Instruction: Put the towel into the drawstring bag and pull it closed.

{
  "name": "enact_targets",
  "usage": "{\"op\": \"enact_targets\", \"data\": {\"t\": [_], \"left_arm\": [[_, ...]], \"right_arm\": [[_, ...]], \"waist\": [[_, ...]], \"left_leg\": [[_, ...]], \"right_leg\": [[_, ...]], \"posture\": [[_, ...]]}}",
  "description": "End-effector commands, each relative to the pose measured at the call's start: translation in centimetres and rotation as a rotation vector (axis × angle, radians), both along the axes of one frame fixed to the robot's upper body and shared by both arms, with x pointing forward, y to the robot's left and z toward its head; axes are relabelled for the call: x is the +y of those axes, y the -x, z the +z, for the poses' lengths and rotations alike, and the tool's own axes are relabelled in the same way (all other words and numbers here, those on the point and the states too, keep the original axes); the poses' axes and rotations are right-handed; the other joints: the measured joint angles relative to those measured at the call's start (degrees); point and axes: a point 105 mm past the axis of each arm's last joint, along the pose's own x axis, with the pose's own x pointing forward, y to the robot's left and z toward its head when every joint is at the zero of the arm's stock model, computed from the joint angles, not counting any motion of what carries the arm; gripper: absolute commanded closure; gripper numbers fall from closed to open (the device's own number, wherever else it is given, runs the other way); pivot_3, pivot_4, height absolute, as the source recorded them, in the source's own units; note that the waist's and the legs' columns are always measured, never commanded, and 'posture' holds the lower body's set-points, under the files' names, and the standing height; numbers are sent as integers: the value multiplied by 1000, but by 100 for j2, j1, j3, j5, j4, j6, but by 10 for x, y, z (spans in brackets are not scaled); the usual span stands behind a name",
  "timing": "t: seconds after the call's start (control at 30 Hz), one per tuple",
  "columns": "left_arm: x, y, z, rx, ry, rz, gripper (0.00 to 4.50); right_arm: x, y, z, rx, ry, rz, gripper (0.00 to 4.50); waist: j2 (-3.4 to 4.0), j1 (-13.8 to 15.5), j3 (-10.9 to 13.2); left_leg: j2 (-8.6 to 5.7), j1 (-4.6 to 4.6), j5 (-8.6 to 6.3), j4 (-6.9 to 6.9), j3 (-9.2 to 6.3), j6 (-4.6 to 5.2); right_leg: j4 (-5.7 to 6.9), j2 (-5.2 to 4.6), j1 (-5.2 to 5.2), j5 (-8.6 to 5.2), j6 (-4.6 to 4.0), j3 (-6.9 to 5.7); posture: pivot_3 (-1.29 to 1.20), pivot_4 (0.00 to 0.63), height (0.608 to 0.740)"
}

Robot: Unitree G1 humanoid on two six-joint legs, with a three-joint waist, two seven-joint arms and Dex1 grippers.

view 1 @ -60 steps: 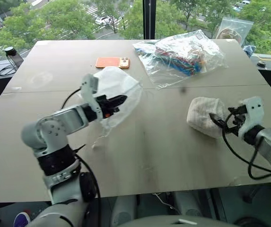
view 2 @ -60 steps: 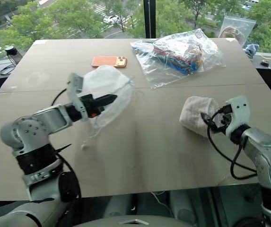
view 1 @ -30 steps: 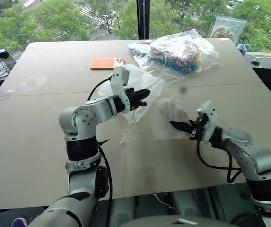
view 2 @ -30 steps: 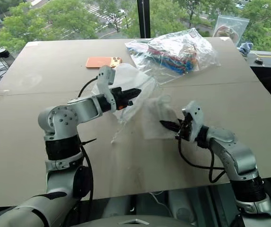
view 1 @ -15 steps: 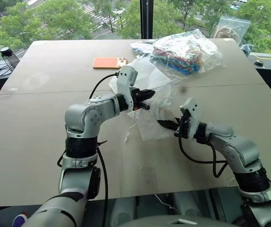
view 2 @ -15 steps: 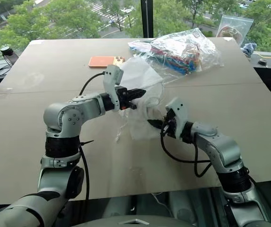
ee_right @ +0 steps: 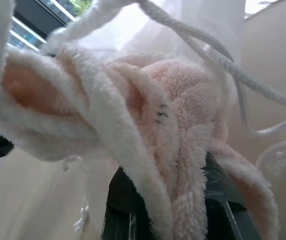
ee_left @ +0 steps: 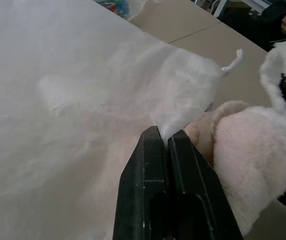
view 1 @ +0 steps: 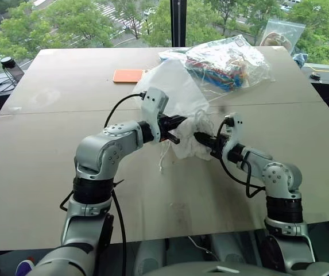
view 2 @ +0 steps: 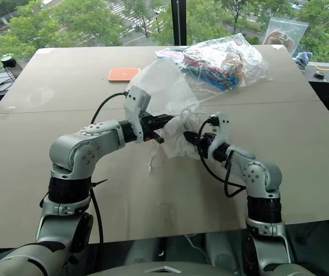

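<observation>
while the left gripper (view 1: 178,122) pinches the edge of the drawstring bag (view 1: 173,86) with its two black fingers pressed tight together, the bag hangs up off the table (view 1: 49,155) in the middle. the right gripper (view 1: 205,140) is closed on the towel (view 1: 194,141) and holds it right at the bag's mouth, touching the thin white cloth. the cord (ee_right: 217,52) loops over the fluffy towel in the right wrist view.

so the job looks about half done. the towel is picked up and is at the opening, but i can't tell if any of it is really inside yet. it looks mostly outside. what is left: push the towel all the way in, let go, then pull the cord so the bag shuts.

behind them lie an orange phone (view 1: 128,75) and a clear plastic bag (view 1: 227,57) with colourful stuff in it.
</observation>
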Motion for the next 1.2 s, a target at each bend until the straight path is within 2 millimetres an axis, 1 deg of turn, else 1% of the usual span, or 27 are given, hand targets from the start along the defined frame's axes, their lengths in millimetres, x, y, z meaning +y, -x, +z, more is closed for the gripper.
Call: {"op": "enact_targets", "data": {"t": [0.03,0.17,0.37,0.4,0.5,0.57,0.67,0.73,0.8,0.83,0.93,1.0,1.03,1.07,1.13,1.2], "left_arm": [[1,-1,32,-120,58,0,4500],[-4,2,37,-141,86,-23,4500],[-5,4,22,-118,41,-35,4500],[-5,5,17,-113,24,-37,4500],[-2,7,3,-85,-10,-30,4500],[2,8,-3,-72,-18,-13,4500],[4,10,-8,-48,4,-7,4500],[2,13,-6,-54,19,-26,4500],[-8,19,4,-86,46,-71,4500],[-14,23,13,-100,79,-97,4500],[-28,32,36,-121,167,-164,4500],[-31,35,42,-115,190,-187,4500],[-31,36,40,-102,189,-190,4500],[-29,37,36,-85,187,-189,4500],[-23,38,26,-43,181,-170,4500],[-18,39,18,-7,197,-145,4500]], "right_arm": [[-1,-2,6,-14,-12,-19,4491],[5,-2,6,-11,-13,-11,4491],[15,-2,13,-20,-51,10,4491],[17,-2,17,-23,-82,10,4491],[22,-3,40,-28,-263,6,4491],[22,-5,49,-17,-356,-8,4491],[19,-9,54,3,-419,-28,4491],[18,-11,54,11,-428,-36,4491],[19,-13,54,17,-433,-40,4491],[21,-13,53,19,-430,-39,4491],[31,-11,46,-22,-309,-6,4491],[38,-7,42,-53,-252,23,4491],[41,-6,44,-60,-262,35,4491],[42,-7,52,-53,-349,29,4491],[37,-13,67,-44,-501,-7,4491],[31,-19,77,-27,-619,-51,4491]], "waist": [[1,-2,1],[1,-4,1],[5,-14,3],[6,-19,3],[11,-22,7],[12,-12,8],[14,-2,9],[18,1,11],[20,-1,12],[22,-4,14],[26,-10,16],[26,-21,16],[28,-38,16],[28,-39,16],[32,-41,19],[36,-18,21]], "left_leg": [[0,0,0,0,0,0],[0,0,0,-1,0,0],[0,0,0,-2,-1,0],[0,0,0,-3,-1,0],[1,1,0,-6,0,0],[2,-1,0,-6,-4,0],[0,-5,0,-6,-7,0],[-2,-6,0,-5,-6,0],[-2,-7,0,-5,-8,0],[-2,-8,0,-5,-9,0],[-2,-12,0,-5,-14,0],[-2,-14,0,-4,-17,0],[-2,-13,0,-5,-17,0],[-2,-9,0,-7,-15,0],[0,-10,0,-7,-20,0],[1,-10,0,-9,-21,0]], "right_leg": [[0,0,0,0,0,0],[0,0,0,0,0,0],[-1,1,0,0,1,-1],[0,1,-1,0,1,0],[0,3,-2,-1,0,1],[0,3,-3,0,0,-3],[-3,-1,-2,0,0,-8],[-4,-5,-2,0,0,-8],[-6,-5,-2,0,0,-11],[-6,-4,-2,0,0,-11],[-8,-4,-3,-1,0,-18],[-9,-4,-3,-1,0,-20],[-9,-3,-3,-1,1,-20],[-8,0,-2,-1,0,-15],[-8,1,-3,-1,0,-19],[-8,2,-3,-1,0,-21]], "posture": [[0,150,740],[0,150,740],[0,150,740],[0,150,740],[0,150,740],[0,150,740],[0,150,740],[0,150,740],[0,150,740],[0,150,740],[0,150,740],[0,150,740],[0,150,740],[0,150,740],[0,150,740],[0,150,740]]}}
